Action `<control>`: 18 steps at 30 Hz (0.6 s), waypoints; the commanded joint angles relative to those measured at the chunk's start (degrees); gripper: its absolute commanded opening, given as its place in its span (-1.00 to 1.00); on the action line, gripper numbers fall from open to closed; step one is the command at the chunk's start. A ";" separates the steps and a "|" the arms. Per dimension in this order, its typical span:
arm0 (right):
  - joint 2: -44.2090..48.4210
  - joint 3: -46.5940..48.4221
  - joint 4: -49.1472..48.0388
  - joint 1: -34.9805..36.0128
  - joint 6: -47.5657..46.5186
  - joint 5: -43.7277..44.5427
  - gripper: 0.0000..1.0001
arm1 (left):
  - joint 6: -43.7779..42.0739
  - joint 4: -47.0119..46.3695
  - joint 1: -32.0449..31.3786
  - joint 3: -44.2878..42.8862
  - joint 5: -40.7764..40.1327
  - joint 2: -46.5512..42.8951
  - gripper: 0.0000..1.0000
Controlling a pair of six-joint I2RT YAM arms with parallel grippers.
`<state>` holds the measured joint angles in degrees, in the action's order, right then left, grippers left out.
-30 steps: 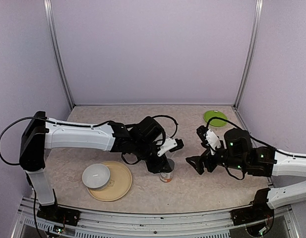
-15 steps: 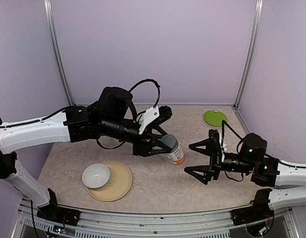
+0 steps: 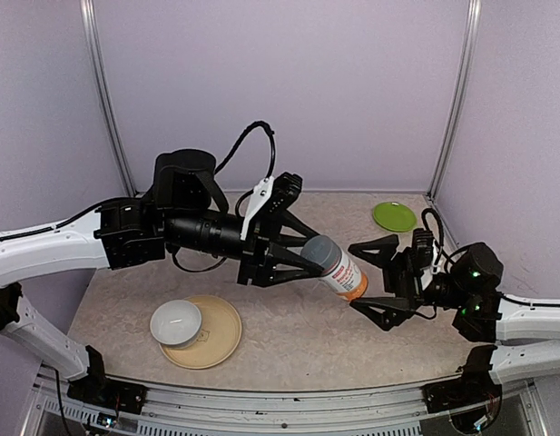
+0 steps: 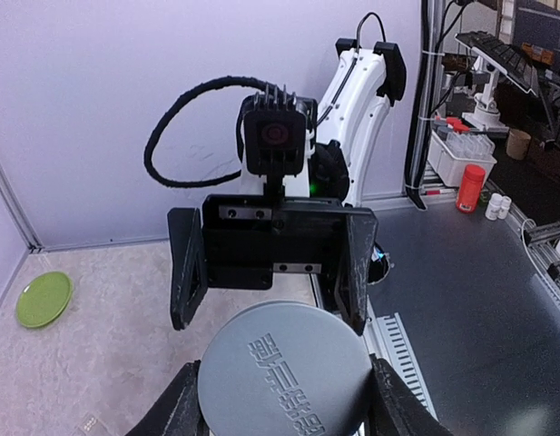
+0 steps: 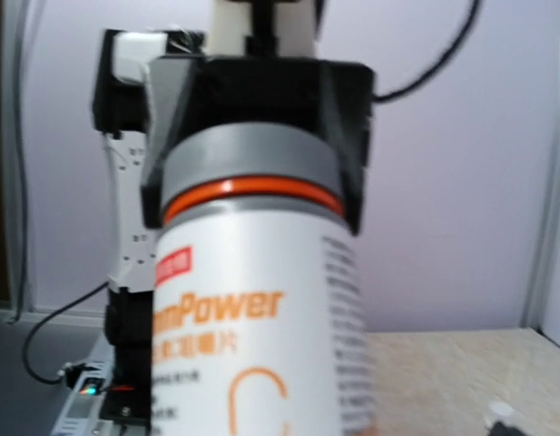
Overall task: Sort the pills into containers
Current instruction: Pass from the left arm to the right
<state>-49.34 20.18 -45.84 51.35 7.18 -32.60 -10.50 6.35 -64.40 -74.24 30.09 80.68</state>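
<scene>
My left gripper [image 3: 309, 256] is shut on the grey cap of the orange-labelled bottle [image 3: 341, 271] and holds it tilted in the air above the table's middle. In the left wrist view the cap [image 4: 284, 368] sits between my fingers. My right gripper [image 3: 372, 280] is open, its jaws spread on either side of the bottle's bottom end without closing on it; it also shows in the left wrist view [image 4: 270, 291]. The bottle [image 5: 261, 345] fills the right wrist view. No pills show. A small clear flat piece [image 4: 91, 423], perhaps the pill box, lies on the table.
A white bowl [image 3: 175, 322] sits on a tan plate [image 3: 223, 334] at the front left. A green plate [image 3: 393, 216] lies at the back right, also in the left wrist view [image 4: 42, 298]. Purple walls close in the back and sides.
My left gripper lifted the bottle off the table and carried it up and right. My right gripper stayed wide open and turned to face the bottle's bottom end.
</scene>
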 commanded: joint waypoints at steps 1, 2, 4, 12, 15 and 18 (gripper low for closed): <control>-4.25 2.12 -9.46 -0.41 2.90 -6.04 0.97 | 2.41 -10.00 -0.86 1.08 0.69 0.03 -0.91; -5.30 2.40 -10.35 -0.40 3.43 -6.51 0.95 | 2.75 -11.26 -0.95 1.45 0.52 0.09 -0.91; -6.72 2.59 -11.95 -0.38 4.56 -6.93 0.92 | 3.31 -12.88 -1.15 1.80 -0.12 0.36 -0.91; -6.74 2.53 -13.36 -0.38 6.23 -5.47 0.65 | 2.16 -12.44 -2.59 1.72 -5.00 1.35 -0.91; -6.78 2.67 -12.91 -0.38 6.34 -4.75 0.46 | 2.02 -12.60 -2.77 1.85 -5.99 1.66 -0.91; -7.06 2.82 -12.44 -0.41 6.25 -4.67 0.27 | 2.17 -13.51 -2.83 2.29 -6.29 1.66 -0.91</control>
<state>-56.53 21.17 -57.23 51.29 13.02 -37.45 -7.94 -2.68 -66.87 -72.55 25.78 82.13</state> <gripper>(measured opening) 0.687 0.490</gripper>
